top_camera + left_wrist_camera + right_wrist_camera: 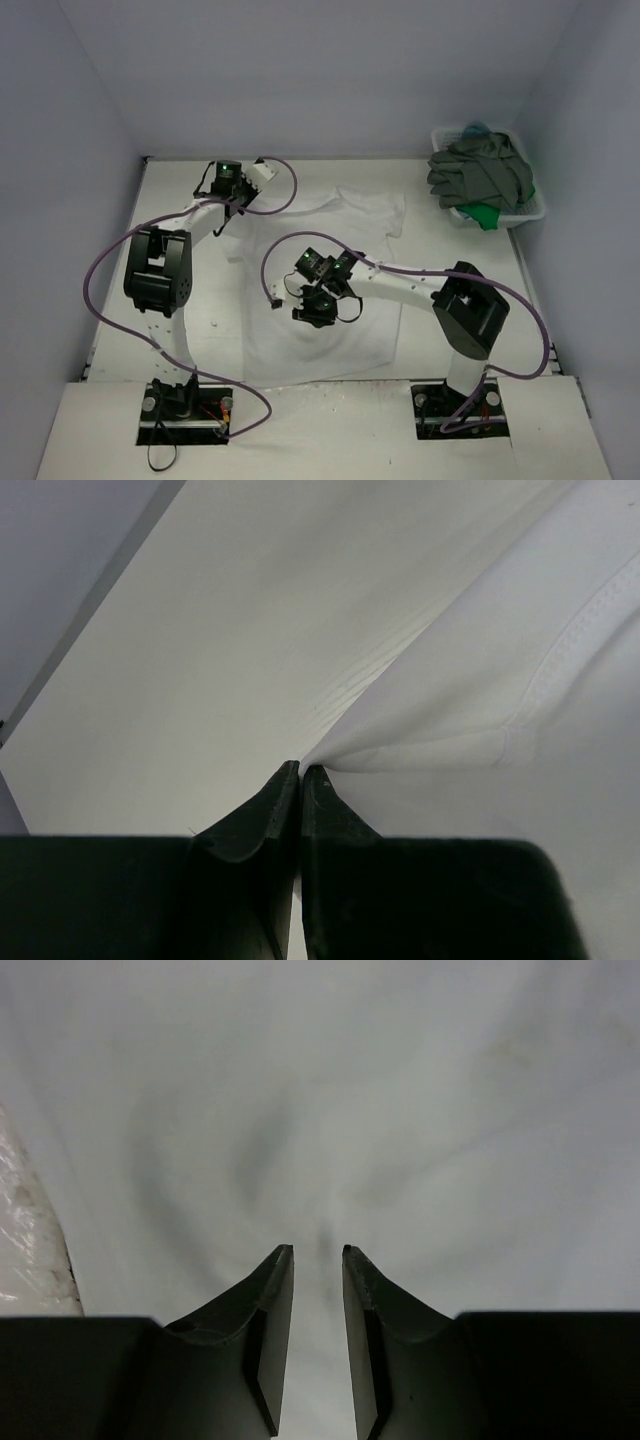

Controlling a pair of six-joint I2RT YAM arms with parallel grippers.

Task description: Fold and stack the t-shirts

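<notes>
Shirt: the white shirt (pixel 300 350) lies spread flat on the table (pixel 215 300) at centre frame; a grey shirt (pixel 480 170) is heaped in the basket (pixel 535 210), upper right.
Left gripper (pixel 301 770): fingers pressed together on the white shirt's edge by the sleeve, upper left.
Right gripper (pixel 317 1252): fingers slightly apart over the shirt's middle, cloth puckering toward the gap.
Handling: light, limp, probably slides and wrinkles; best taken by hems or corners.
Room: bare table left of the shirt; walls close on both sides.

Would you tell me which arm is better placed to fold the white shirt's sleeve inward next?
Left, probably. The left gripper is shut on the sleeve edge of the white t-shirt, so it can carry that edge across. The right gripper sits over the shirt's middle, jaws slightly apart, with no clear hold.
</notes>
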